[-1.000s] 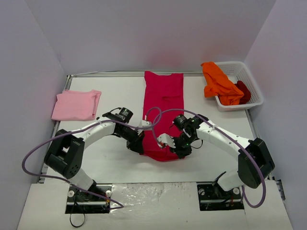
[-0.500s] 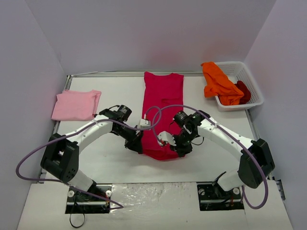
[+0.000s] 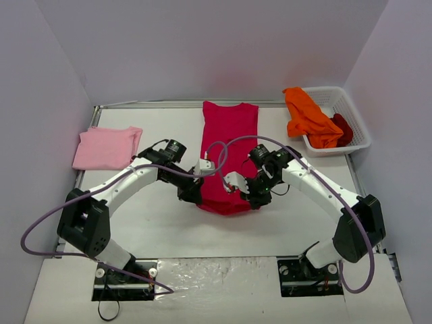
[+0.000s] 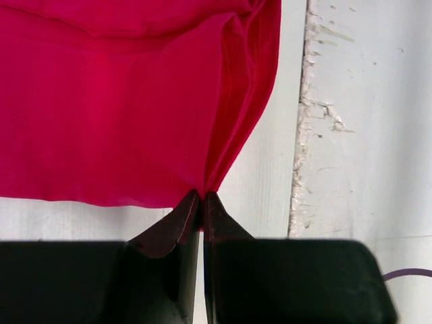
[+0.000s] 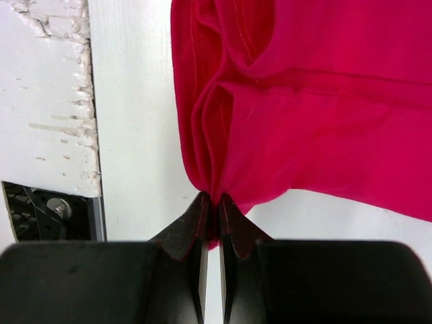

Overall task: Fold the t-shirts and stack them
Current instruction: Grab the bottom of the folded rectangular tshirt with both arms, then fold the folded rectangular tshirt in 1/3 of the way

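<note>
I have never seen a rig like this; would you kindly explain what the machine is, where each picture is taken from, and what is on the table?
These are two robot arms bolted at the near edge of a white table, each ending in a two-finger gripper. The wide picture comes from a fixed camera above and behind them; the two close-ups come from wrist cameras. A long crimson t-shirt lies in the middle, a folded pale pink t-shirt at far left, and a white basket at far right holds an orange t-shirt and a dark red t-shirt. The left gripper and right gripper are each shut on a near corner of the crimson t-shirt.
</note>
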Motion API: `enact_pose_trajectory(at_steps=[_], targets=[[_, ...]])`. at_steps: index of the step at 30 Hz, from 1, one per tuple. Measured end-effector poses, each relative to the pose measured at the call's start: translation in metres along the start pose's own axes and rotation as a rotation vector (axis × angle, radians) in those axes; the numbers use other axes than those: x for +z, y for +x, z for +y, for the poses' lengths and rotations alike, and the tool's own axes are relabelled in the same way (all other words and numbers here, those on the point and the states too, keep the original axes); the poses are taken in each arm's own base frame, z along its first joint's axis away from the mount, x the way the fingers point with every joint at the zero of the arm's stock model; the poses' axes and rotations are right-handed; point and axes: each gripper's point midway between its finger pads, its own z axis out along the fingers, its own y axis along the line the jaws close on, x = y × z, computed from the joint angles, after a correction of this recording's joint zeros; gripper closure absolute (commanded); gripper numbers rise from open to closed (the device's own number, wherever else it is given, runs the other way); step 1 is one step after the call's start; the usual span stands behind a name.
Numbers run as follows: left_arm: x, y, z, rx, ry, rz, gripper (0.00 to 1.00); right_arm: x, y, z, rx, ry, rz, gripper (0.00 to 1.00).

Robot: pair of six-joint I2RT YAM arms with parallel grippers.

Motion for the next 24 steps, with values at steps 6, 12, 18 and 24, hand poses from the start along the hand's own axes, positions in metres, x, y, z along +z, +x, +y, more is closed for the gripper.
enact_pose_trajectory(at_steps=[6,12,18,24], targets=[[-0.008,-0.014,0.011,0.038,-0.062,0.0,0.98,-0.01,-0.002,-0.018,0.015,0.044,-0.006,1.0],[-0.017,-0.033,0.023,0.079,-0.121,-0.004,0.98,-0.024,-0.003,-0.041,0.033,0.102,-0.012,1.0],[-0.025,-0.047,0.034,0.105,-0.164,-0.003,0.98,-0.032,-0.007,-0.061,0.036,0.146,-0.007,1.0],[-0.026,-0.052,0.043,0.111,-0.189,0.009,0.98,-0.037,-0.009,-0.078,0.037,0.181,-0.001,1.0]])
